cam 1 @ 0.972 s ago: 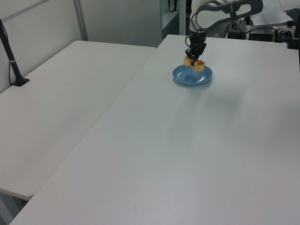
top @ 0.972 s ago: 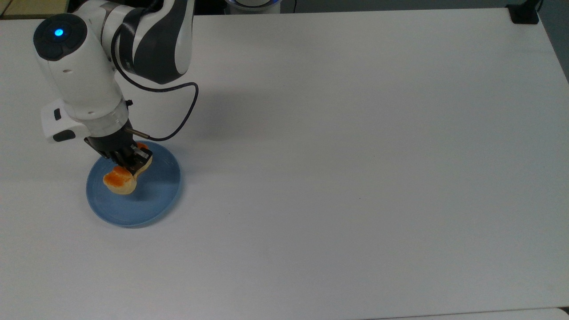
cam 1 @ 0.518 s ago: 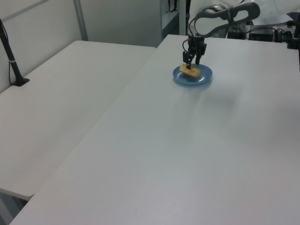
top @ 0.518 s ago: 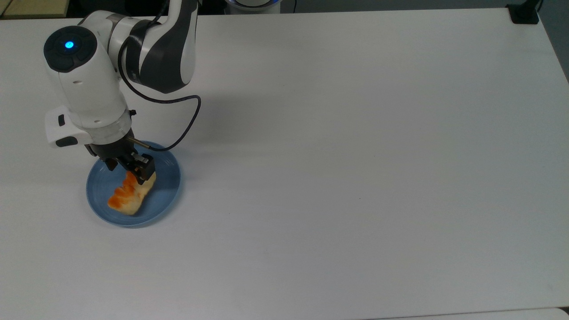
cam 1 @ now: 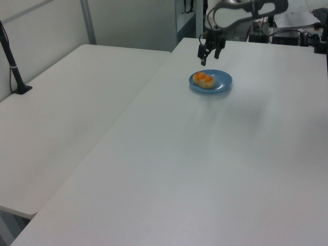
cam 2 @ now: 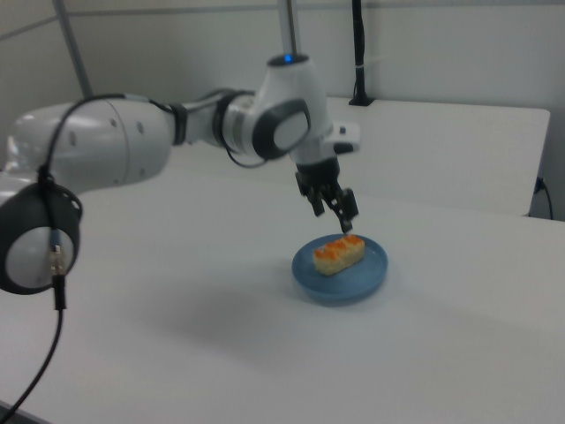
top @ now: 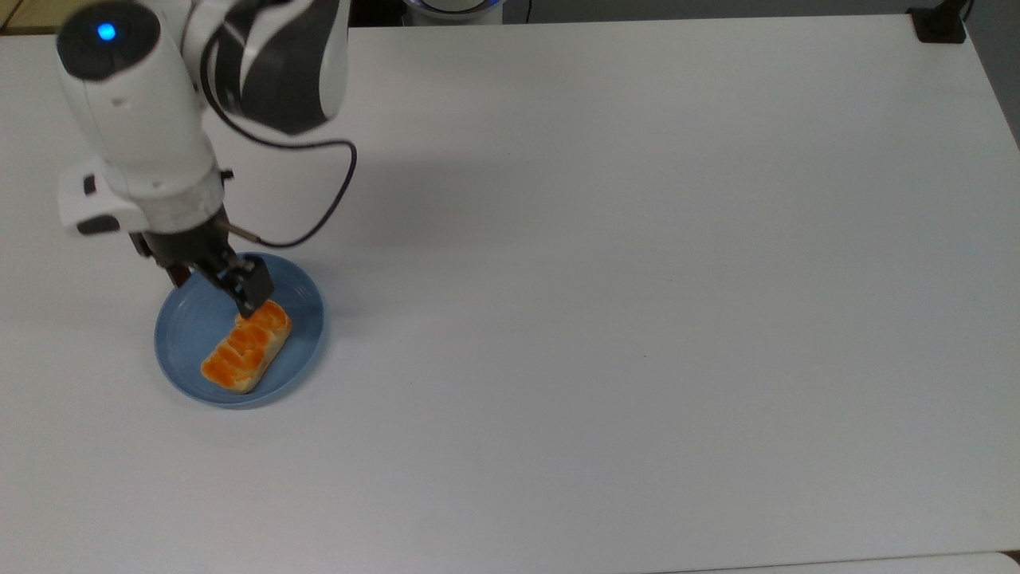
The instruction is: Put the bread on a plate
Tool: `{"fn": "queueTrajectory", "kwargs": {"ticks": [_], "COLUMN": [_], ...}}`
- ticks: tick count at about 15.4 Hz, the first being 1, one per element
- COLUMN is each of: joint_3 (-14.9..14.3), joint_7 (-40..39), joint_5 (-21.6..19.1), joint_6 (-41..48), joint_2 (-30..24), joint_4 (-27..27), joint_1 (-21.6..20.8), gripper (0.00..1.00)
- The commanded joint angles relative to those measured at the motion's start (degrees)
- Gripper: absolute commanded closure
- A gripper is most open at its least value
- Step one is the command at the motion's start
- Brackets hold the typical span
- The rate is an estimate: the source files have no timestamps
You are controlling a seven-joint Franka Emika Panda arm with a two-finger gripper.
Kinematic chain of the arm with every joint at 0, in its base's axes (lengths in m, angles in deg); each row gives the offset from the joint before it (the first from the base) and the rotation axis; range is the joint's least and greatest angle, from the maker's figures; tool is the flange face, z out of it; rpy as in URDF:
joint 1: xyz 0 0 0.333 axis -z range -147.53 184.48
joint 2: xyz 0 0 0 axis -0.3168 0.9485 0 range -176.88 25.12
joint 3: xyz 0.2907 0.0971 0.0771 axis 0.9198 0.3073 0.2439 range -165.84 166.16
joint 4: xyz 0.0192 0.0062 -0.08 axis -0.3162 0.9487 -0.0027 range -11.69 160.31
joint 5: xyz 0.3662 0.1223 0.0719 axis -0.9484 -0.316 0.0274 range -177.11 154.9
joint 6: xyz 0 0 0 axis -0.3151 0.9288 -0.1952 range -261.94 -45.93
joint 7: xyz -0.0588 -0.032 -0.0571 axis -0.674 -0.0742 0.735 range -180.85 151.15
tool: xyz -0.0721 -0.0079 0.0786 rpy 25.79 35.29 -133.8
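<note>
The bread (top: pixel 245 347), a small loaf with a glossy orange-brown top, lies flat and top up on the light-blue plate (top: pixel 185 325). It sits toward the top view's lower half of the plate. My gripper (top: pixel 212 293) hangs open above the plate's far edge, clear of the bread, with nothing between its fingers. The left view shows the gripper (cam 1: pixel 210 57) well above the bread (cam 1: pixel 204 80) and the plate (cam 1: pixel 220 83). In the right view the gripper (cam 2: pixel 334 214) hovers just over the bread (cam 2: pixel 339 253) on the plate (cam 2: pixel 364 276).
The plate stands near the top view's left edge of a wide white table (top: pixel 637 279). A black cable (top: pixel 339 199) loops from my wrist. A black clamp (top: pixel 939 25) sits at the far right corner. A second table (cam 1: pixel 66 113) adjoins in the left view.
My gripper has let go of the bread and risen. The bread, held tilted over the plate a second ago, now lies flat on it with its top up.
</note>
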Motion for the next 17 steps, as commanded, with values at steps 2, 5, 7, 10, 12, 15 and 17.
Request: {"fn": "queueTrajectory", "kwargs": {"ticks": [2,5,7,10,12,15,17], "joint_3": [0.95,3.59,5.52,6.41,6.32,5.88,5.79], "joint_7": [-0.7,-2.65,-2.82,-6.06,-7.3,-8.89,-8.8], "joint_5": [0.2,0.46,0.46,0.2,0.2,-0.24,-0.33], "joint_6": [16.01,23.33,28.07,33.89,33.82,33.38,25.86], "joint_2": [-14.94,-21.11,-24.71,-29.63,-33.85,-36.5,-38.78], "joint_4": [2.24,3.12,3.83,5.75,9.95,13.75,19.53], "joint_1": [-1.22,-2.02,-2.89,-4.74,-5.79,-7.03,-7.91], "gripper": [0.03,0.01,0.0,0.0,0.0,0.0,0.0]}}
